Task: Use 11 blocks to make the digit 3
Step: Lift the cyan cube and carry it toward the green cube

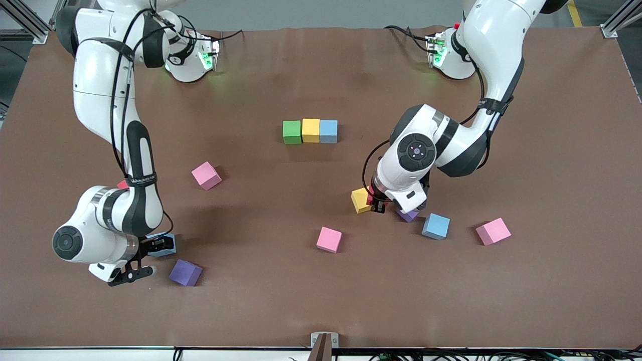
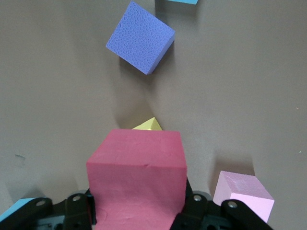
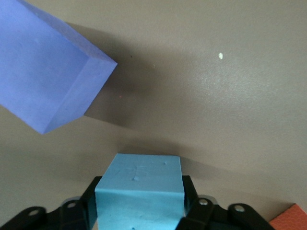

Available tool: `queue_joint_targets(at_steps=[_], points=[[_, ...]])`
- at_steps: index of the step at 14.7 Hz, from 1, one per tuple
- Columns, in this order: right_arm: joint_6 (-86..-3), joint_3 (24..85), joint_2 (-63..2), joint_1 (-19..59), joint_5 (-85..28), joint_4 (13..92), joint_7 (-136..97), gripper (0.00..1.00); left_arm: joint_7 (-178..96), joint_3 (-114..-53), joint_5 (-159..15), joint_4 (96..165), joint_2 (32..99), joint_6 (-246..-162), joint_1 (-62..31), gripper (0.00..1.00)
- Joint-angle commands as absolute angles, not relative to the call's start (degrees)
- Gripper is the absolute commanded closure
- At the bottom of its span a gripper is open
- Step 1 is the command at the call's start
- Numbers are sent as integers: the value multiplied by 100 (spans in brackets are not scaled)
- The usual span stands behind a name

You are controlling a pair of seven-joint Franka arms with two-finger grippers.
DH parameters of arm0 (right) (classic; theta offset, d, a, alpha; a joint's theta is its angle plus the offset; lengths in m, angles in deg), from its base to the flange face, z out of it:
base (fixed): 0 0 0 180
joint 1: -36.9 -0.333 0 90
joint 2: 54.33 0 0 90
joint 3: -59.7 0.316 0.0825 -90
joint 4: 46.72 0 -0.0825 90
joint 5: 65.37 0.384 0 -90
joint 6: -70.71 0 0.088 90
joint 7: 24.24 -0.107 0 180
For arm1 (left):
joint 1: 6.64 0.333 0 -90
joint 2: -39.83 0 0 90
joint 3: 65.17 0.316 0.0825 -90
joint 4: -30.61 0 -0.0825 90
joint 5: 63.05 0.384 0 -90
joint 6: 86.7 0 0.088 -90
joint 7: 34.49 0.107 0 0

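Left gripper (image 2: 139,215) grips a red cube (image 2: 137,179); right gripper (image 3: 139,211) clamps a light-blue cube (image 3: 140,191).

light blue cubes (image 1: 328,131) (image 1: 436,226) (image 1: 163,247): 3
pink cubes (image 1: 206,175) (image 1: 329,239) (image 1: 493,231): 3, from where I'm standing
yellow cubes (image 1: 311,130) (image 1: 359,200): 2
purple cubes (image 1: 185,273) (image 1: 409,215): 2
green cube (image 1: 291,132): 1
red cube (image 2: 136,177): 1
orange-ish cube (image 1: 122,185), mostly hidden: 1
robot arms (image 1: 100,100) (image 1: 494,45): 2

Brown table mat (image 1: 321,311), evenly lit
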State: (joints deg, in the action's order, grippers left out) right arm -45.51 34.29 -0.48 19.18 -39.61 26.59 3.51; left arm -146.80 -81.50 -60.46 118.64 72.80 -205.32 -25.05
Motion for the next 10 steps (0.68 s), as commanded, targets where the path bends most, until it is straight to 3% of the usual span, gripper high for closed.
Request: queue_joint_targets(at_steps=[1, 3, 10], points=[[-4399, 3518, -133, 1941, -4041, 2728, 406, 55, -14681, -8152, -6085, 11850, 7191, -20386, -2509, 100], [-4241, 3518, -255, 1784, -4032, 2693, 345, 67, -14673, -8152, -6111, 11842, 7191, -20386, -2501, 100], [-3379, 3491, -712, 887, -3944, 2684, -928, 67, -14673, -8152, -6050, 11850, 7191, -20351, -2509, 100]])
